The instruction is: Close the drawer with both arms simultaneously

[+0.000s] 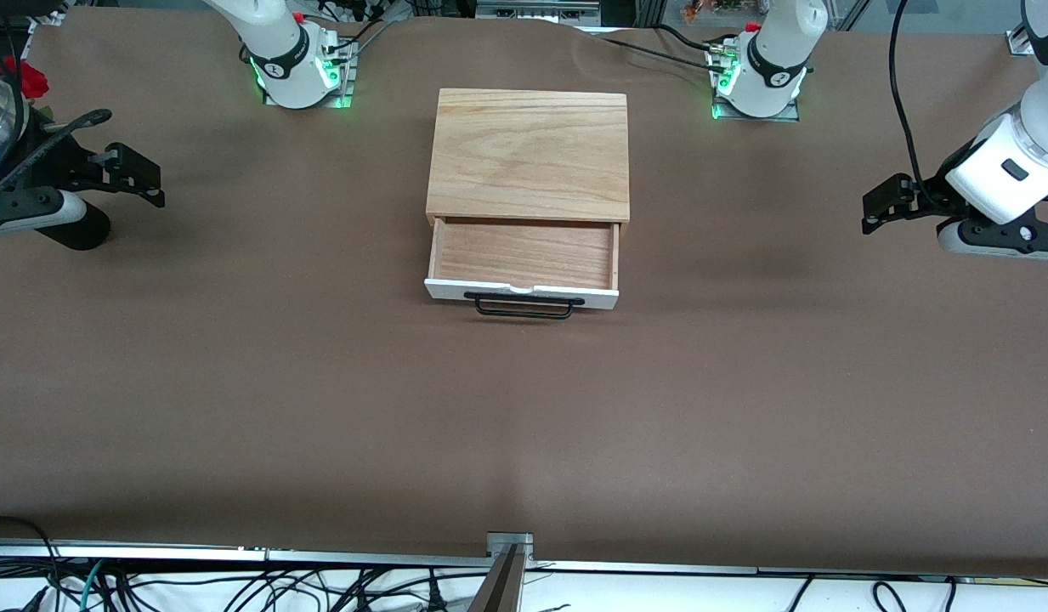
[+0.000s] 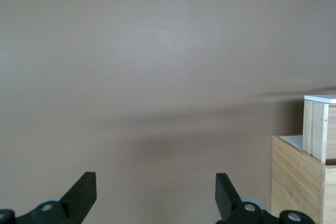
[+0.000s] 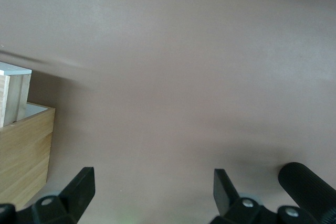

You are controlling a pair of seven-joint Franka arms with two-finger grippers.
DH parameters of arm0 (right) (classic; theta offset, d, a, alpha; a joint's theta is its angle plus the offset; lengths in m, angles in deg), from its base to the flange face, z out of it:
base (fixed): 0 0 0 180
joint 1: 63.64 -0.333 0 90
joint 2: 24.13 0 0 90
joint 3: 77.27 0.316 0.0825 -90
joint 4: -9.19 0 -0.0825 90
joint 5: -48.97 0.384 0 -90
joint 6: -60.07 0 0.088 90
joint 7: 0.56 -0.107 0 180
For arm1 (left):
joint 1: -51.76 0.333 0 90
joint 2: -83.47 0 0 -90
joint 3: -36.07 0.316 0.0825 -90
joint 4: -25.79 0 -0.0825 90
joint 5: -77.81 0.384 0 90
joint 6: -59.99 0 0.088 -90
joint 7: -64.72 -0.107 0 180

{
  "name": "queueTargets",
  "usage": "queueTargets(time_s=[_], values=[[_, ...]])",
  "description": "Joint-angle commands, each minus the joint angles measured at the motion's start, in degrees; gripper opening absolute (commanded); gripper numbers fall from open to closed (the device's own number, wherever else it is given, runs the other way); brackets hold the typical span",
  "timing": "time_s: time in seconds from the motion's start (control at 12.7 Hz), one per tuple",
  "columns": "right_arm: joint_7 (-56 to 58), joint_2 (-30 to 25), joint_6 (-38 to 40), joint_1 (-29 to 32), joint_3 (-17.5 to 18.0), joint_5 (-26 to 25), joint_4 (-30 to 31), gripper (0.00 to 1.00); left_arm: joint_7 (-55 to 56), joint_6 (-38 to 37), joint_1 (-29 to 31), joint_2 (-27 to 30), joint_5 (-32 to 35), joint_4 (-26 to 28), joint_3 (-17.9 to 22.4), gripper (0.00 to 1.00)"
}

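The light wooden box (image 1: 529, 153) stands mid-table. Its drawer (image 1: 524, 255) is pulled out toward the front camera and is empty, with a white front panel (image 1: 574, 297) and a black bar handle (image 1: 524, 309). My right gripper (image 1: 154, 185) hovers open and empty over the table at the right arm's end. My left gripper (image 1: 872, 208) hovers open and empty at the left arm's end. Both are well apart from the drawer. The left wrist view shows open fingers (image 2: 84, 190) with the box (image 2: 296, 177) and drawer side (image 2: 317, 124). The right wrist view shows open fingers (image 3: 81, 187), the box (image 3: 23, 156) and drawer side (image 3: 13, 95).
A brown cloth (image 1: 524, 425) covers the table. The arm bases (image 1: 298, 72) (image 1: 757, 85) stand beside the box's back corners. A metal bracket (image 1: 508, 544) and cables lie along the table edge nearest the camera. A black cylinder (image 3: 310, 187) hangs by the right gripper.
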Motion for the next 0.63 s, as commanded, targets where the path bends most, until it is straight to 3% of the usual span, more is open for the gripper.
queueTargets(time_s=[0.0, 0.55], values=[[-0.5, 0.0, 0.5, 0.3, 0.4, 0.6, -0.9, 1.00, 0.1, -1.3, 0.1, -0.2, -0.6, -1.6, -0.1, 1.00], [-0.6, -0.1, 0.7, 0.2, 0.8, 0.7, -0.9, 1.00, 0.1, -1.3, 0.1, -0.2, -0.6, -1.6, -0.1, 1.00]])
